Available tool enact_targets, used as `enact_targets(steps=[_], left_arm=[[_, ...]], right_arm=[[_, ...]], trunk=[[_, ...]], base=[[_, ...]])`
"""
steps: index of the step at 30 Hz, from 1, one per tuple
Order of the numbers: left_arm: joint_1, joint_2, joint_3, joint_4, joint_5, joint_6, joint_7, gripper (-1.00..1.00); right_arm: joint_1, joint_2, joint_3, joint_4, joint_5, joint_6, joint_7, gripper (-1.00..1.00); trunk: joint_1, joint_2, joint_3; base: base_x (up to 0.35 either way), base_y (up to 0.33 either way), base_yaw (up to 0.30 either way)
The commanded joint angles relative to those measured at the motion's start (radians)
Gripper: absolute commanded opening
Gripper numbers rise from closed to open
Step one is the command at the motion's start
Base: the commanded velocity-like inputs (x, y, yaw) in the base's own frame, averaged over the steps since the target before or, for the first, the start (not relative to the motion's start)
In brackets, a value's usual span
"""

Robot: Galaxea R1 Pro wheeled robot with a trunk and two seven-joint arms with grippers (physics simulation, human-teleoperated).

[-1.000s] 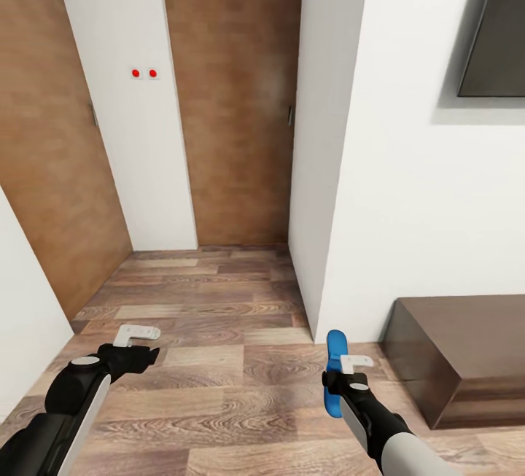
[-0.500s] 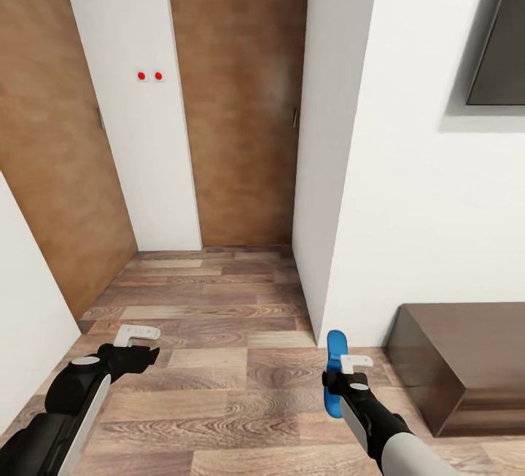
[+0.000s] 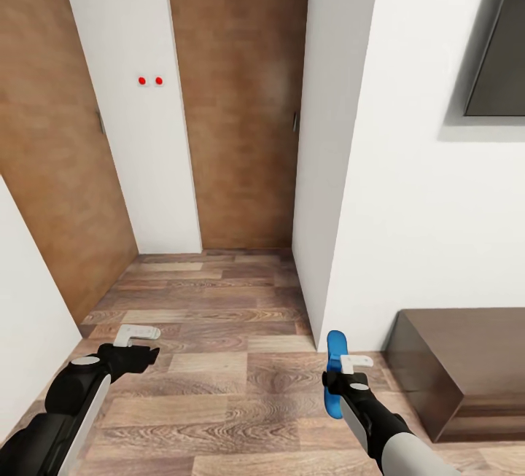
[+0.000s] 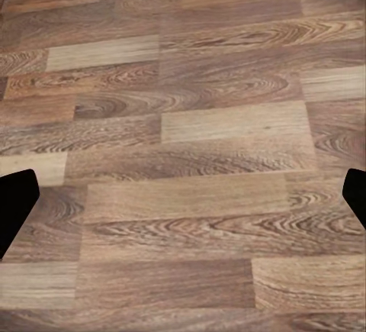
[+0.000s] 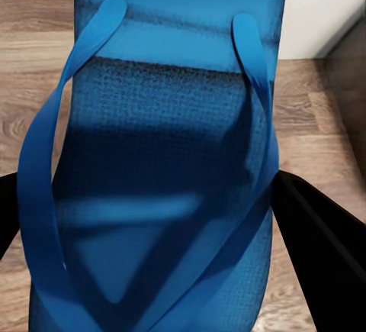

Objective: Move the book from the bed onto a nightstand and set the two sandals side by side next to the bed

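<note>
Blue, flat and ribbed, a sandal point(image 3: 335, 372) stands on edge, pinched in the right gripper point(image 3: 343, 375) over grainy wood planks point(image 3: 219, 359). Left gripper point(image 3: 138, 341) hangs spread wide, holding nothing. Glossy brown cabinet point(image 3: 467, 359) sits rightward.

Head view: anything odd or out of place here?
Only the blue sandal: it's off the floor, clamped in the right gripper and carried on edge, toe down. Left gripper is open and empty. Doors, wood floor and dark cabinet look normal.
</note>
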Motion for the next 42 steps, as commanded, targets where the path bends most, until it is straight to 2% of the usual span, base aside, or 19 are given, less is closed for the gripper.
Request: enact_targets(steps=[1,8,22,42], left_arm=[[-0.001,0.000,0.000,-0.001,0.000,0.005,-0.003,1.00],[-0.001,0.000,0.000,-0.001,-0.018,0.004,-0.003,1.00],[-0.001,0.000,-0.001,-0.001,-0.024,0.004,-0.003,1.00],[-0.001,0.000,-0.001,-0.001,-0.026,0.004,-0.003,1.00]], right_arm=[[0.000,0.000,0.001,-0.002,-0.002,0.006,-0.004,-1.00],[0.000,0.000,0.001,-0.002,-0.001,0.006,-0.004,-1.00],[0.005,0.000,0.001,-0.002,0.000,0.006,-0.004,-1.00],[0.011,-0.002,0.001,-0.002,0.000,0.006,-0.004,-1.00]], trunk=[[-0.004,0.007,0.002],[-0.031,0.056,0.024],[-0.085,0.154,0.068],[-0.085,0.154,0.068]], base=[[0.000,0.000,0.000],[0.000,0.000,0.000],[0.000,0.000,-0.005],[0.000,0.000,-0.240]])
